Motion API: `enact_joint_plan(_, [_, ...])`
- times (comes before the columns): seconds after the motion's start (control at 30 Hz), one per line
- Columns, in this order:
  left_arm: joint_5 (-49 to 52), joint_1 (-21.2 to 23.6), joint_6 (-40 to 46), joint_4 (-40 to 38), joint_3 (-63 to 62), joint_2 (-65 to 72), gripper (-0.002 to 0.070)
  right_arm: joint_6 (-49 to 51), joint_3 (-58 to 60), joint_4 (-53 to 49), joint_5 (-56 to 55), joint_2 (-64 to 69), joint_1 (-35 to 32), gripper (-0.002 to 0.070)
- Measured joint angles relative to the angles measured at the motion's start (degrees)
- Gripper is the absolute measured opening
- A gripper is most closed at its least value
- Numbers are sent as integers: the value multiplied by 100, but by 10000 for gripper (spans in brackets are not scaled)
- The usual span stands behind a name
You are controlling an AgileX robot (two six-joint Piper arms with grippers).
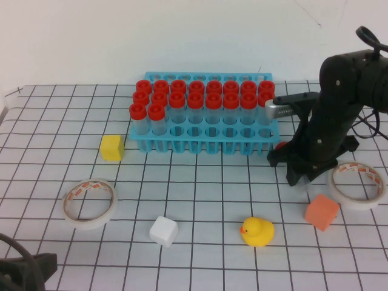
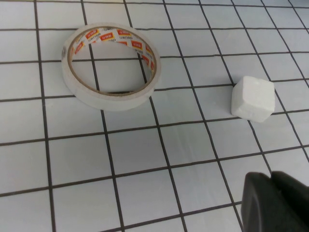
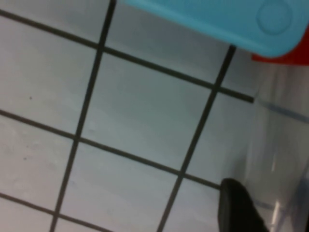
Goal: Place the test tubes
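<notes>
A blue rack (image 1: 200, 144) at the table's back holds several red-capped test tubes (image 1: 197, 97). One clear test tube (image 3: 280, 159) with a red cap (image 1: 280, 145) lies on the table by the rack's right end. My right gripper (image 3: 275, 203) is lowered over it, shut on the tube, with one dark finger (image 3: 236, 208) pressed against its side; the other finger is hidden. In the right wrist view the rack's base (image 3: 217, 19) is close by. My left gripper (image 2: 270, 181) hangs shut and empty above the table's near left part.
On the table lie a yellow block (image 1: 112, 147), a tape roll (image 1: 90, 202), a white cube (image 1: 163, 231), a yellow duck (image 1: 257, 232), an orange cube (image 1: 321, 212) and a second tape roll (image 1: 357, 185) beside my right arm.
</notes>
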Motion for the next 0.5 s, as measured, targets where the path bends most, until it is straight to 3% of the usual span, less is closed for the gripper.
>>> enact_joint_plan(0.17, [0,0,98,0,0,0,-1,125,-413,-316,364,-1,0,233])
enact_joint_plan(0.5, [0,0,204,0,0,0,-1,1177,-1730,-2305,1274,-57,0,233])
